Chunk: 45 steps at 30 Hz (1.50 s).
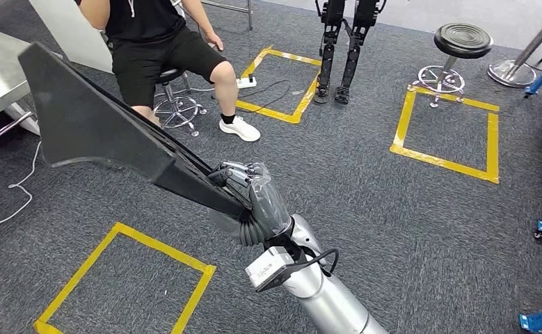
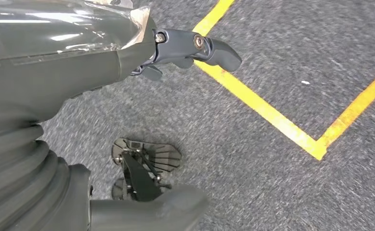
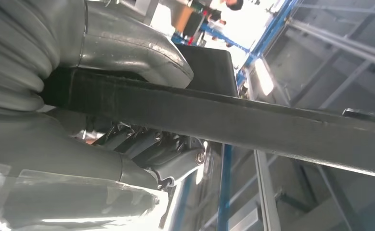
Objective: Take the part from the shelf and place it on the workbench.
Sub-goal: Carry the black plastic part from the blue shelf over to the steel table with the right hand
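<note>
Firmly in right hand [image 1: 254, 198] — part [image 1: 94, 118]

head view looks down at the carpet floor [image 1: 407, 209]; wrist views sit close behind each hand.

The right robot hand [image 3: 127, 125] grips a long dark part [image 3: 252, 125], with blue shelf posts [image 3: 224, 192] behind it.

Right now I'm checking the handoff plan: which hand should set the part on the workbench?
The right. The right hand already grips the part by its narrow end, thumb over its edge. The left hand holds nothing and hangs toward the carpet.
</note>
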Tool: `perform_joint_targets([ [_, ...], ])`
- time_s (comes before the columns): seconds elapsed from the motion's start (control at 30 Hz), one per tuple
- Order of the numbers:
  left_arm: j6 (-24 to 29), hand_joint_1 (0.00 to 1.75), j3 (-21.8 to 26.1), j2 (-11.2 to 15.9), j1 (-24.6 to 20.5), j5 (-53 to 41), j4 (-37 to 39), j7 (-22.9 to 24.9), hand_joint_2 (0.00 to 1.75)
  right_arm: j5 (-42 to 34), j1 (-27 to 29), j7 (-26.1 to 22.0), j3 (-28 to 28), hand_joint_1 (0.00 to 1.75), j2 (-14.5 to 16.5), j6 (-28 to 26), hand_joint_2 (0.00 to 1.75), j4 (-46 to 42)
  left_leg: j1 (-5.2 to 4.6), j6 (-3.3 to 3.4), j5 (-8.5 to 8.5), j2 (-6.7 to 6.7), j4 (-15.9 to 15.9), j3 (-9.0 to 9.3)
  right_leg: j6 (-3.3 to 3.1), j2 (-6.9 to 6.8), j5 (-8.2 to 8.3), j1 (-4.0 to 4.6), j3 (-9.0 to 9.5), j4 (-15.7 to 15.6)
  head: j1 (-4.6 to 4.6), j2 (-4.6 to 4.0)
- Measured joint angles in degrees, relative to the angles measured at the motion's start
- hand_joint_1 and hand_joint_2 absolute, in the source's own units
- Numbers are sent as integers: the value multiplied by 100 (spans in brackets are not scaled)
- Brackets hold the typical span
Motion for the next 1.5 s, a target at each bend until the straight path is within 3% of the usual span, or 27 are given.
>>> perform_joint_targets([
  [0.03,-7,0,13,-4,4,11,1,3,175,-4,0,-9,1,175,-1,-8,175,16,4,-3,-42,14,206,-123,-9,-67,-8,15,1,0,0,0],
  [0.07,-10,0,28,-7,10,17,1,7,175,-8,0,-18,2,175,-1,-11,175,30,7,2,24,22,199,-134,-16,-132,-16,27,5,0,-1,0],
  [0.13,-16,0,59,-5,11,24,-1,8,175,-13,-17,-34,10,175,1,-14,175,54,0,39,389,121,-429,192,-20,-257,-36,47,30,1,-1,0],
  [0.2,-19,0,84,-3,-7,25,-1,5,175,-26,-65,-46,31,175,1,-18,175,75,-51,92,634,339,-1132,570,6,-365,-67,90,55,6,3,0],
  [0.23,-21,0,92,-3,-18,25,-1,3,175,-39,-92,-52,44,175,2,-22,175,84,-78,121,662,407,-1298,655,28,-412,-81,108,63,7,8,0],
  [0.3,-22,0,107,-2,-27,24,-1,-2,175,-75,-123,-64,71,175,6,-31,175,93,-111,180,652,323,-1357,664,80,-520,-106,124,90,-4,19,0],
  [0.33,-21,0,113,-1,-21,21,-1,-3,175,-93,-127,-69,83,175,10,-35,175,94,-99,212,669,256,-1389,689,110,-513,-126,122,92,11,23,0],
  [0.4,-20,0,120,-6,-13,14,-1,-8,175,-123,-132,-79,99,175,13,-46,175,90,-68,281,719,125,-1471,760,135,-285,-259,111,8,258,25,-1],
  [0.47,-19,0,120,-13,-23,9,-1,-12,175,-133,-118,-82,103,175,-7,-56,175,93,-47,323,743,-3,-1502,792,108,13,-538,84,-328,945,33,-1],
  [0.53,-19,0,121,-14,-20,8,-1,-13,175,-143,-89,-81,104,175,-40,-57,175,103,-44,333,740,-166,-1499,793,127,93,-719,65,-703,1587,41,0],
  [0.57,-19,0,122,-16,-14,8,-1,-14,175,-160,-78,-82,105,175,-51,-53,175,106,-43,332,737,-253,-1497,795,170,101,-686,53,-764,1636,42,0],
  [0.6,-19,0,123,-21,-7,8,-1,-14,175,-186,-74,-82,106,175,-56,-42,175,105,-40,325,732,-340,-1492,801,228,112,-559,38,-707,1446,42,0],
  [0.67,-19,0,125,-34,-3,8,-1,-14,175,-244,-75,-83,110,175,-58,-13,175,105,-32,287,708,-500,-1462,804,330,270,-191,-16,-360,636,44,0],
  [0.73,-19,0,127,-42,2,8,-1,-15,175,-274,-75,-85,126,175,-57,4,175,104,-39,218,672,-626,-1419,773,317,432,22,-49,-108,93,42,0],
  [0.8,-19,0,133,-40,20,4,-1,-17,175,-291,-79,-88,149,175,-53,8,175,104,-30,144,666,-709,-1419,735,226,410,48,-29,-67,31,39,0],
  [0.83,-17,0,136,-39,32,-1,-1,-17,175,-298,-84,-89,160,175,-46,8,175,103,-14,117,663,-708,-1416,726,187,364,58,-35,-58,21,38,0],
  [0.9,-12,0,139,-39,36,-17,1,-17,175,-307,-96,-91,180,175,-28,8,175,102,-14,61,552,-468,-1234,648,112,259,59,-55,-23,-7,27,0],
  [0.97,-6,0,139,-38,18,-31,3,-15,175,-319,-94,-95,189,175,-20,8,175,101,-12,8,228,-115,-605,339,46,127,30,-45,10,-18,9,0],
  [1.03,0,0,139,-37,14,-54,3,0,175,-333,-87,-96,191,175,-26,8,175,101,12,-31,-43,5,113,-60,9,-18,2,-21,24,-17,4,0],
  [1.07,5,0,139,-38,21,-68,3,9,175,-337,-85,-96,192,175,-28,8,175,102,21,-40,-27,18,231,-146,1,-88,-10,-14,30,-17,4,0],
  [1.1,9,0,139,-37,26,-80,3,16,175,-338,-85,-96,193,175,-29,9,175,102,27,-41,101,34,104,-103,0,-151,-21,-11,41,-16,3,0],
  [1.2,16,0,139,-27,19,-94,1,22,175,-356,-92,-96,195,175,-26,19,175,100,7,12,634,294,-1039,484,45,-321,-75,22,103,-16,6,0],
  [1.27,16,0,139,-26,10,-95,1,27,175,-376,-95,-96,196,175,-23,31,175,99,-36,73,709,387,-1375,656,101,-411,-111,60,132,-19,15,0],
  [1.33,16,0,139,-25,16,-94,1,32,175,-395,-94,-97,201,175,-13,44,175,99,-59,147,714,259,-1397,653,163,-494,-133,72,162,-38,18,0],
  [1.4,22,0,140,-33,26,-90,1,35,175,-406,-96,-99,204,175,0,54,175,98,-39,227,754,138,-1468,703,206,-338,-218,63,122,95,23,0],
  [1.47,36,0,142,-46,19,-86,1,36,175,-407,-86,-104,204,175,-9,60,175,101,-15,277,781,12,-1511,741,184,-41,-474,40,-163,673,35,0],
  [1.5,43,0,142,-48,13,-84,1,37,175,-407,-72,-107,205,175,-21,61,175,106,-14,290,782,-58,-1511,741,164,41,-627,34,-379,1077,38,0],
])
